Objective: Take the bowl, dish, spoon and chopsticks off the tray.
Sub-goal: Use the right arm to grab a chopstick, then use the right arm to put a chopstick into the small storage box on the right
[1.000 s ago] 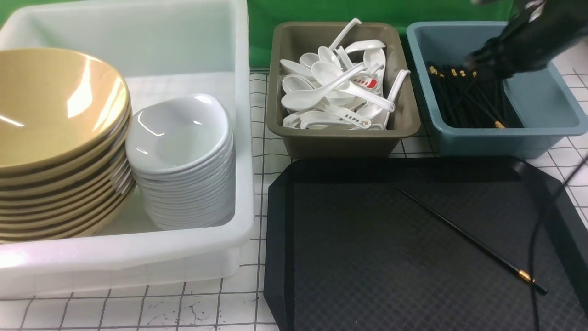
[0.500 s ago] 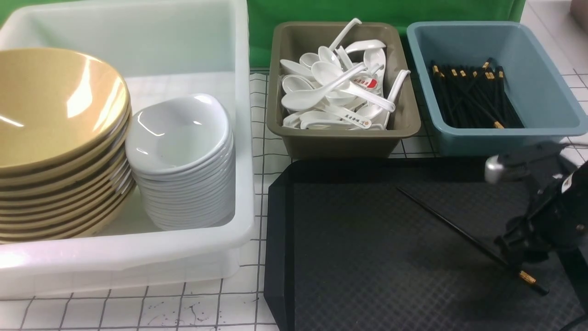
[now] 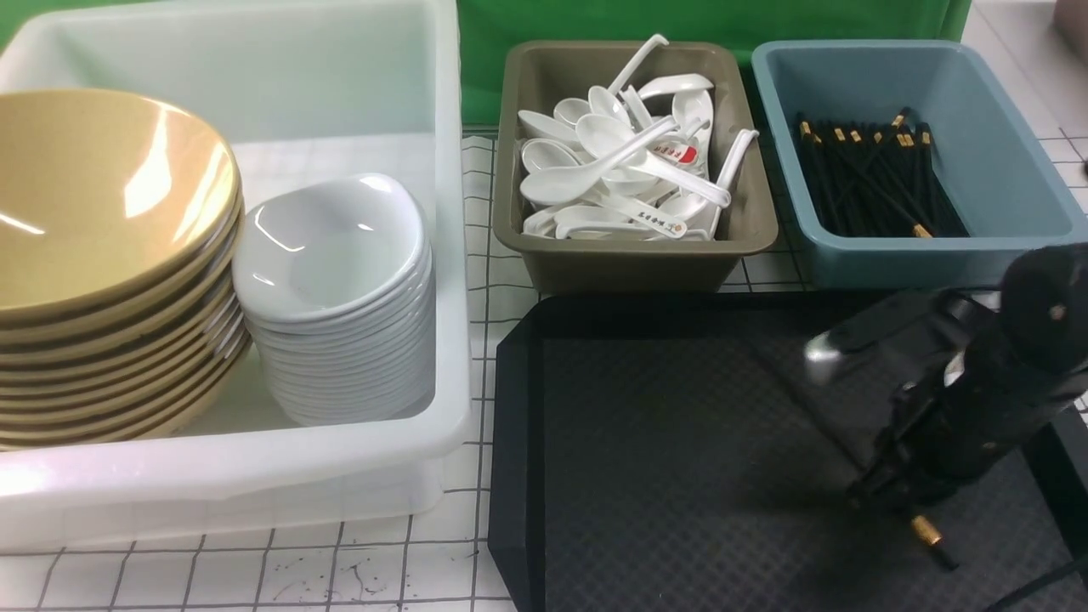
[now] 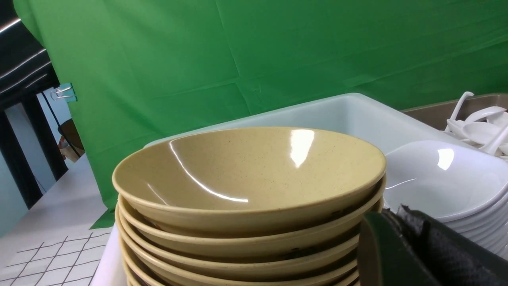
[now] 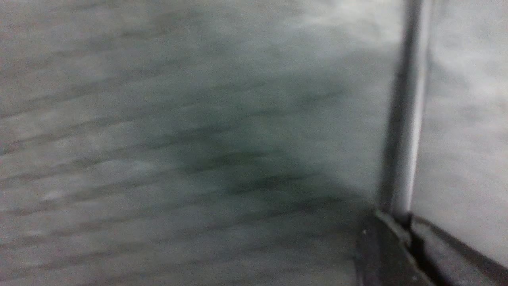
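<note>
My right gripper (image 3: 884,497) is down on the big flat black plastic tray (image 3: 663,459) with its diamond-textured floor, near the tray's right side. In my right wrist view a long thin black chopstick (image 5: 403,131) runs straight out from between my two fingers (image 5: 381,246), which appear closed onto it. In the front view its gold-banded end (image 3: 928,537) pokes out below my gripper; its long thin part shows on the other side, up and to the left.

I judge this stick to be very light, stiff and smooth. It lies low on the textured floor, so there is little to get under, and a glossy thin rod like this can roll or pivot in a pinch. I am holding it towards the banded end rather than its middle, so the long free part may droop or swing as I lift.

No bowl, dish or spoon shows on the tray. My left gripper (image 4: 416,254) sits beside the stack of glossy mustard-yellow bowls (image 4: 250,186), closed and empty.
</note>
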